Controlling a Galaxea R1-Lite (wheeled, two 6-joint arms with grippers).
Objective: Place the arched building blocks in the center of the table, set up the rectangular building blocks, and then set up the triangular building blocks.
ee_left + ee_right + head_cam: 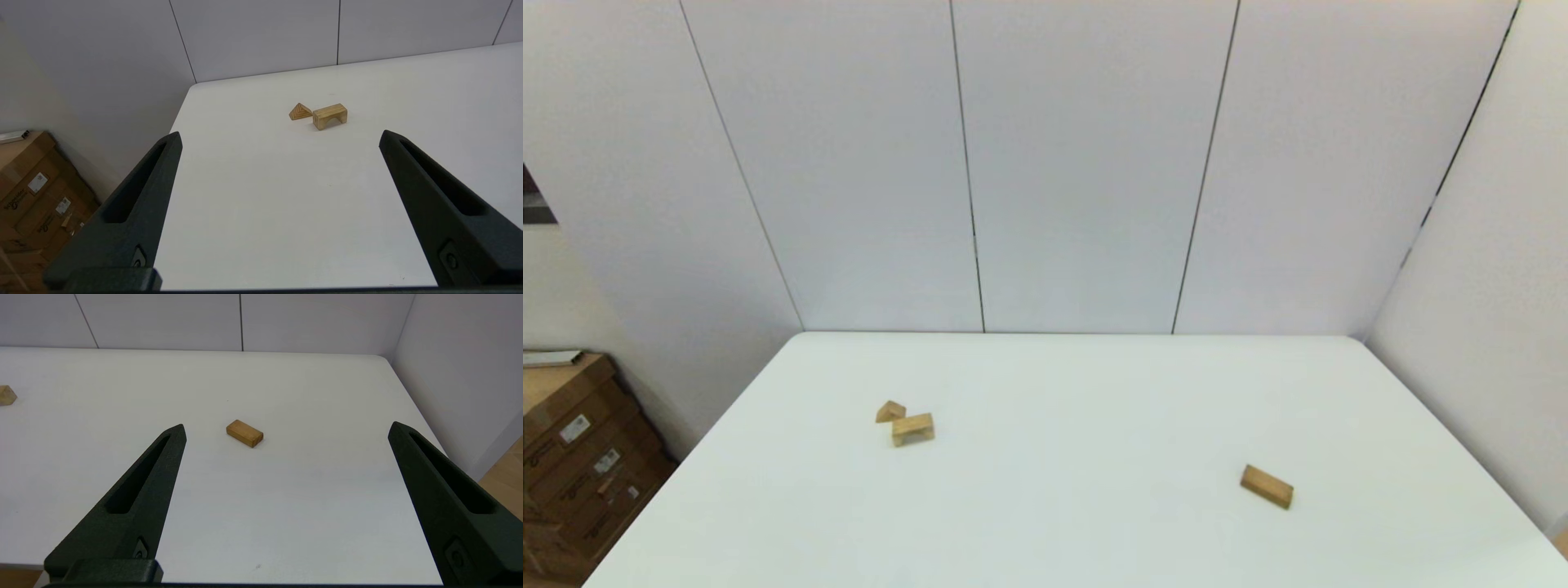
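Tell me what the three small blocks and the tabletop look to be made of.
The triangle block looks like layered wood, perhaps plywood: its end face shows nested stripes. The arch block and the flat bar are light tan with faint grain, probably unpainted wood. The table is smooth plain white, maybe laminate or plastic; I cannot tell which.

left hand [280, 139] spread wide | triangle block [300, 112] touching arch block [330, 116] | table [261, 212]

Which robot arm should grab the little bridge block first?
Probably the left. The arch block lies on the table's left side, straight ahead of the open left gripper; the right gripper faces the rectangular block.
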